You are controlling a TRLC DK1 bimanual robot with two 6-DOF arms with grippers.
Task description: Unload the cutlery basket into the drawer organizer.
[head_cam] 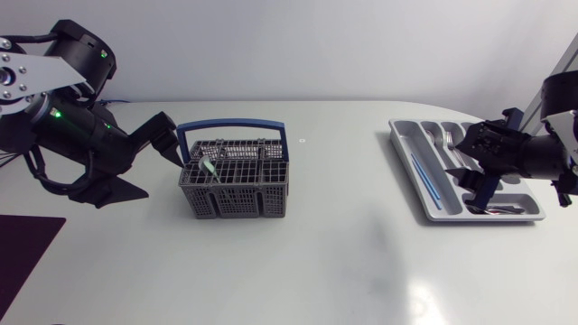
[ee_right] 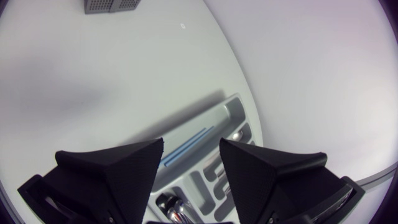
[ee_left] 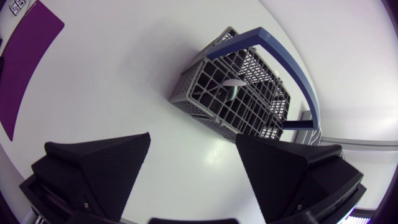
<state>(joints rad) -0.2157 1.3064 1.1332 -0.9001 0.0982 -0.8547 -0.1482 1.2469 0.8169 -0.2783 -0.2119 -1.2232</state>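
Cutlery basket (head_cam: 235,185): left of centre on the counter (head_cam: 343,253), one pale utensil (head_cam: 208,167) visible inside.
Left tool (ee_left: 193,140) is spread and empty, just beside the basket. Drawer organizer (head_cam: 404,135) at right already holds cutlery. Right tool (ee_right: 191,144) hangs over it, spread and empty. Judged step: next pick. The left tool must clear the blue handle (head_cam: 230,126) and close on the utensil.
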